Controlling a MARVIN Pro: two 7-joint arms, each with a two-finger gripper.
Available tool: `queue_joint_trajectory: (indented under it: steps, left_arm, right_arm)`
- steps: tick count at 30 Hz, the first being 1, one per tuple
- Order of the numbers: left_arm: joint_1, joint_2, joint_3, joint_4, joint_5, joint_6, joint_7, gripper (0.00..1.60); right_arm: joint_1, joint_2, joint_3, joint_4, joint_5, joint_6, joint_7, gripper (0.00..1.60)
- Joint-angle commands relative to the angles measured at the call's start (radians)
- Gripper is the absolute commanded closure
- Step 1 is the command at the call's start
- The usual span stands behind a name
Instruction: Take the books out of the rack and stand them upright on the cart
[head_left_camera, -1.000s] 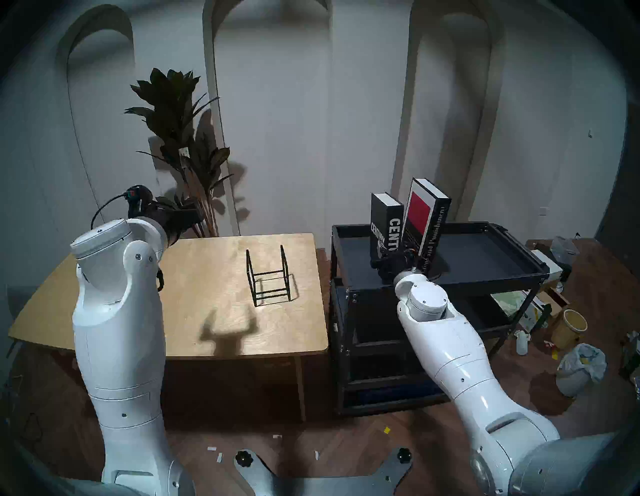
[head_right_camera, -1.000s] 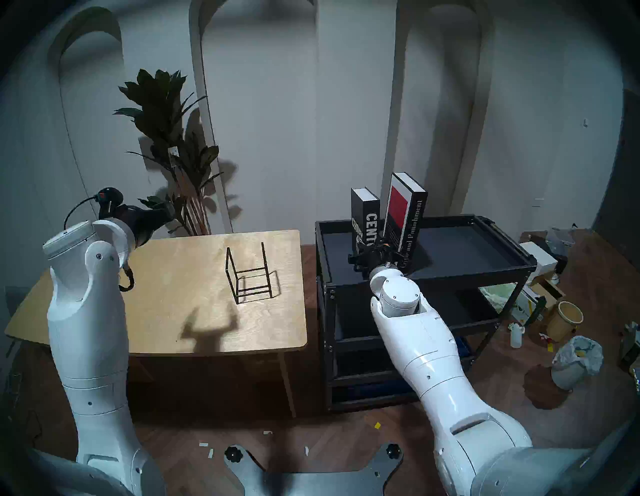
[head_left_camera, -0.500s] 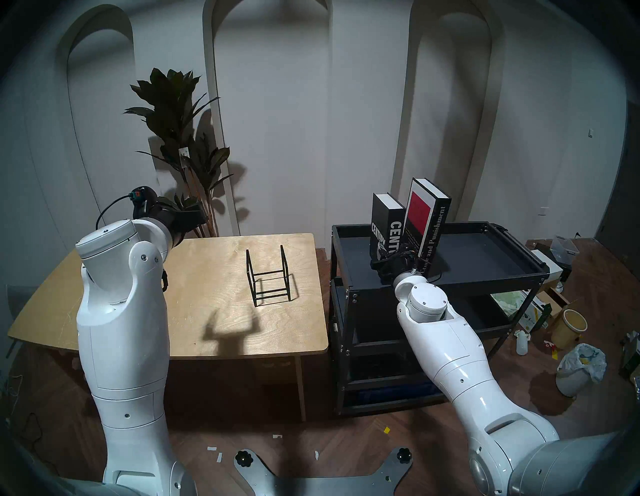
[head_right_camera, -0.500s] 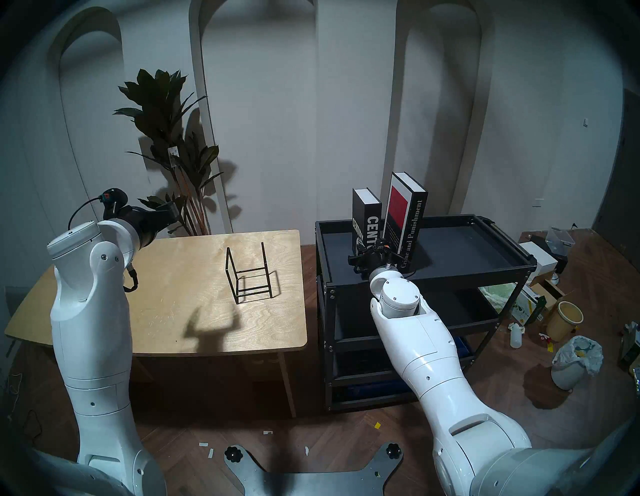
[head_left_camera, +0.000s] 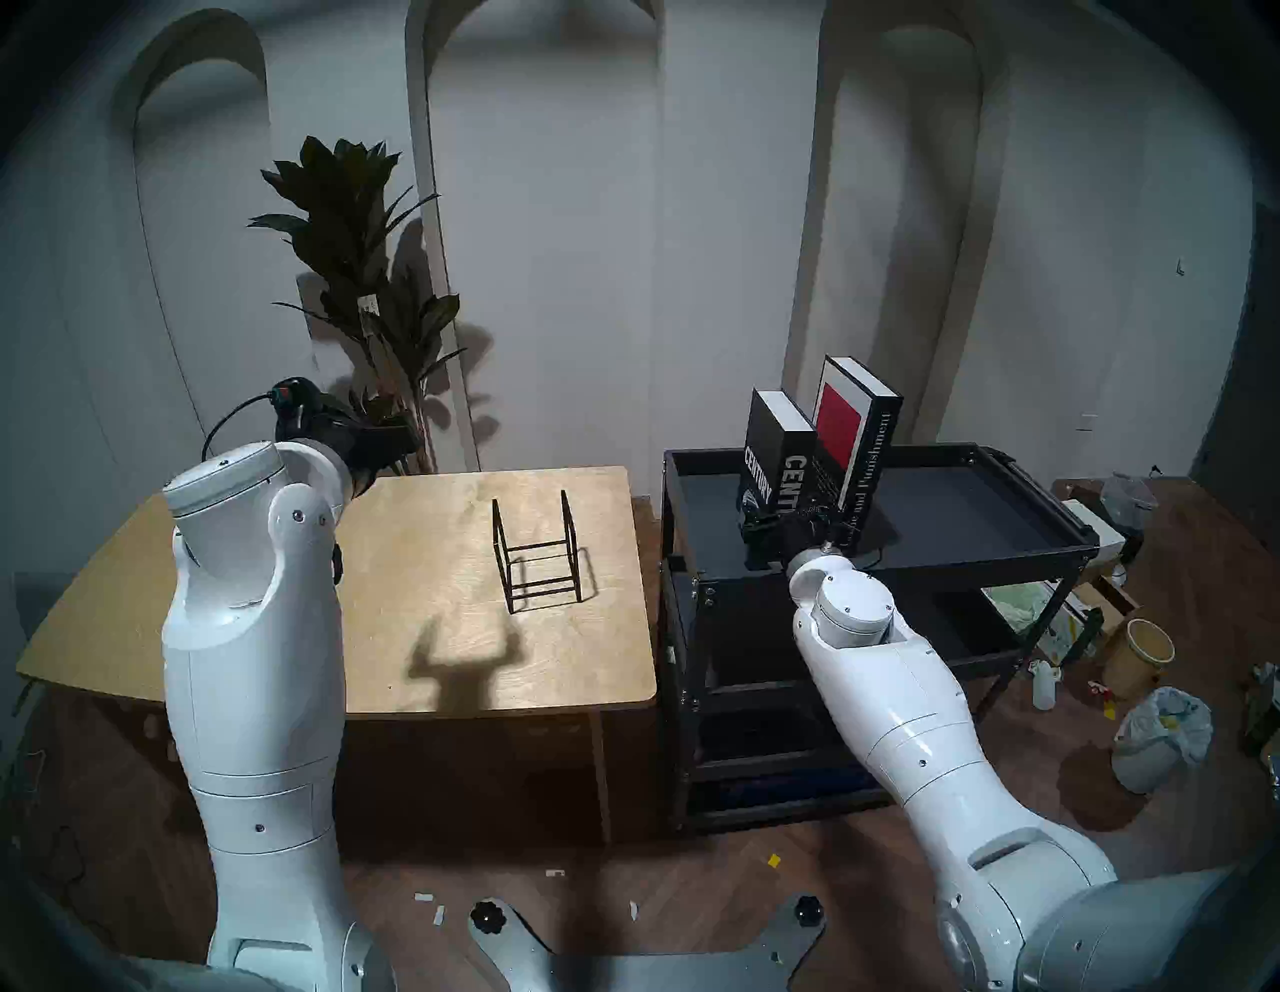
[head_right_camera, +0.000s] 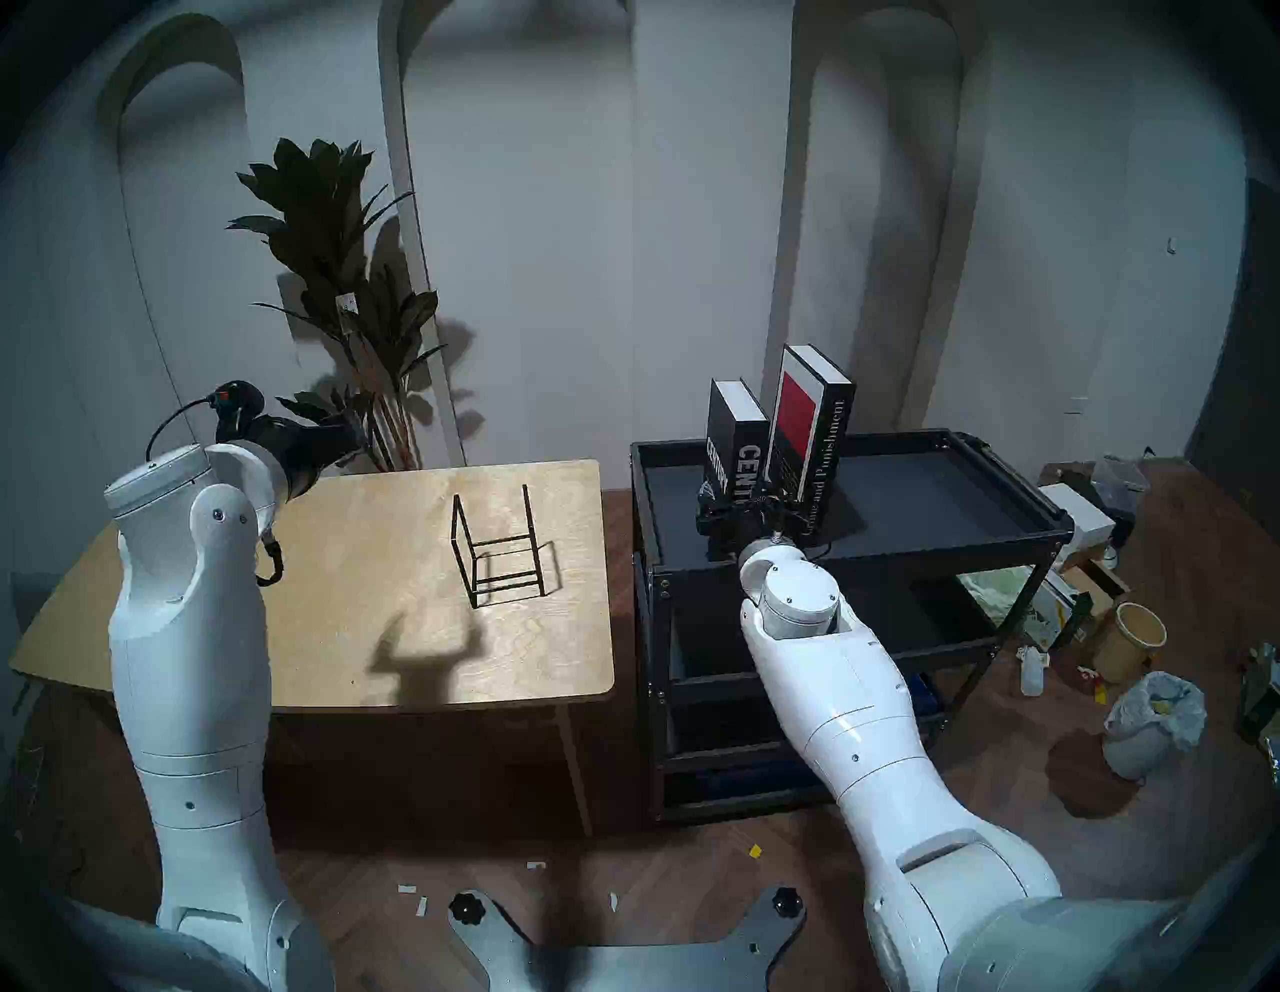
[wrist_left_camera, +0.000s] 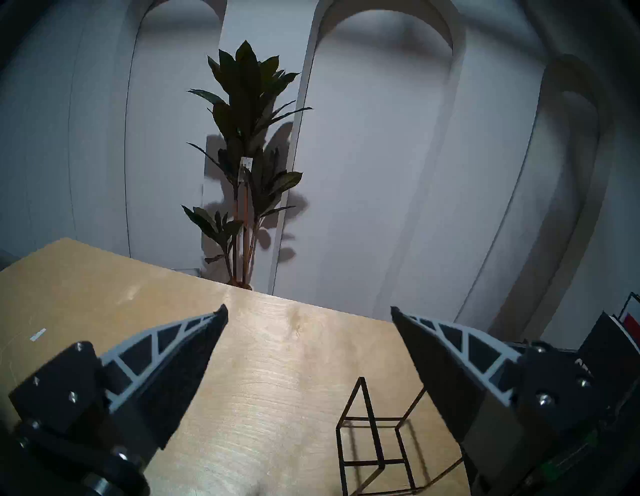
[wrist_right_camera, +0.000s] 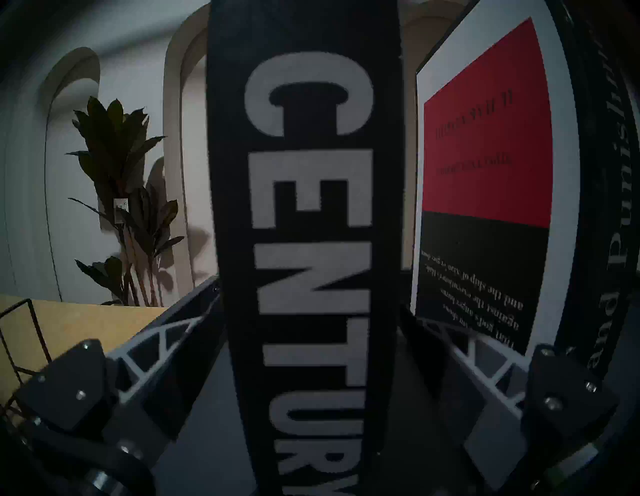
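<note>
Plain grey room with arched wall panels, a big leafy plant (head_left_camera: 360, 277) in the corner and a wooden surface (head_left_camera: 429, 623) with nothing on it but the little wire rack (head_left_camera: 537, 551), which is empty. Both books are already on the top tray of the black cart (head_left_camera: 970, 499) next to it.

The shorter book (head_left_camera: 776, 457), the CENTURY one, stands upright near the tray's front left corner. The taller book (head_left_camera: 855, 433) with the red square cover stands just to its right, very close, though I can't tell if they actually touch.

The right gripper (wrist_right_camera: 308, 350) is level and pointing straight at the shorter book's spine. In the wrist view the spine runs top to bottom right between the two fingers (wrist_right_camera: 159, 350), with a sliver of gap on each side, so the jaws look parted and not clamping it. The book's long axis is vertical and the gripper sits low on it, so my guess is a straight pull-back clears it without tipping anything.

The left gripper (wrist_left_camera: 308, 311) hangs above the surface, jaws spread wide, holding nothing, well away from the cart. The right arm is clearly the nearer one.
</note>
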Motion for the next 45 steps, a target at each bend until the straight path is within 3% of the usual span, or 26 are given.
queue_joint_trajectory:
  steps: [1,8,9,13,25,36,45]
  left_arm:
    - [-0.023,0.004,-0.004,-0.009,-0.001,-0.009,-0.002,0.0]
    - [-0.023,0.003,-0.006,-0.007,-0.003,-0.009,-0.004,0.0]
    - [-0.022,0.003,-0.007,-0.007,-0.004,-0.009,-0.005,0.0]
    - [-0.019,0.007,-0.005,-0.007,-0.002,-0.016,-0.01,0.0]
    - [0.04,0.041,0.015,-0.017,0.01,-0.079,-0.06,0.0]
    - [0.09,0.06,0.014,-0.019,0.03,-0.125,-0.084,0.0]
    - [0.161,0.103,0.043,-0.016,0.115,-0.249,-0.084,0.0]
  right_arm:
    - [-0.039,0.002,0.002,-0.115,-0.001,0.018,-0.017,0.0]
    - [-0.09,-0.004,0.012,-0.197,-0.002,0.016,-0.059,0.0]
    - [-0.079,-0.006,0.01,-0.175,-0.009,-0.008,-0.06,0.0]
    - [-0.126,-0.002,0.016,-0.254,-0.009,0.011,-0.083,0.0]
    - [-0.23,-0.012,0.032,-0.384,-0.004,-0.008,-0.125,0.0]
    - [-0.327,-0.031,-0.019,-0.514,0.034,-0.023,-0.094,0.0]
    - [-0.358,0.015,-0.084,-0.621,0.03,-0.027,-0.019,0.0]
